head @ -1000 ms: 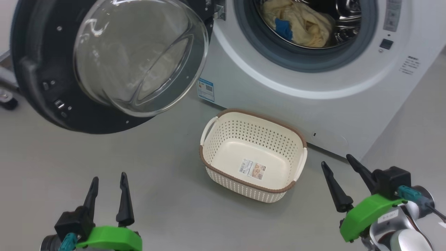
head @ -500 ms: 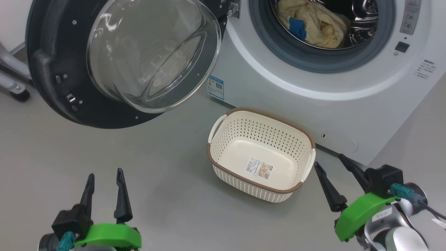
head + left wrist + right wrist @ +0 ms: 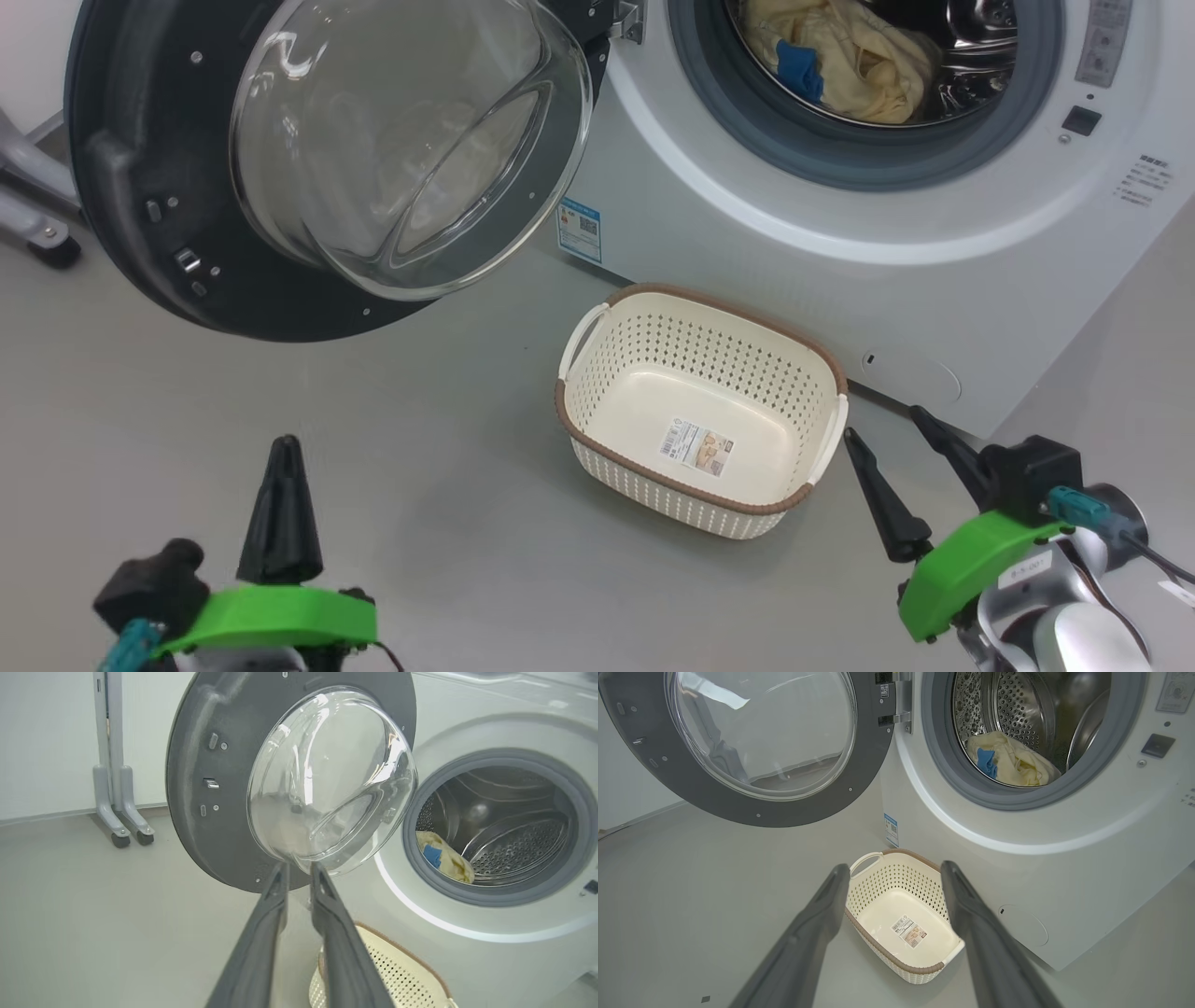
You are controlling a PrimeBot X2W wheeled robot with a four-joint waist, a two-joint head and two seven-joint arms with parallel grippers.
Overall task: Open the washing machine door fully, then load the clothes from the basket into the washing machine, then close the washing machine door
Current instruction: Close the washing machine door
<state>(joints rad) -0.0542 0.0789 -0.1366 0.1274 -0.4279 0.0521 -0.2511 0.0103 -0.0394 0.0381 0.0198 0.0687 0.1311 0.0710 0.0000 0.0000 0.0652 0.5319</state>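
The left gripper [image 3: 283, 448], near left, has its fingers almost together on nothing, with only a thin slit between them, the right gripper [image 3: 882, 420] is spread wide just right of the basket [image 3: 653, 485], and farther off the clothes [image 3: 859, 56] lie inside the washing machine [image 3: 747, 233], the washing machine door [image 3: 121, 187] swung out far left.
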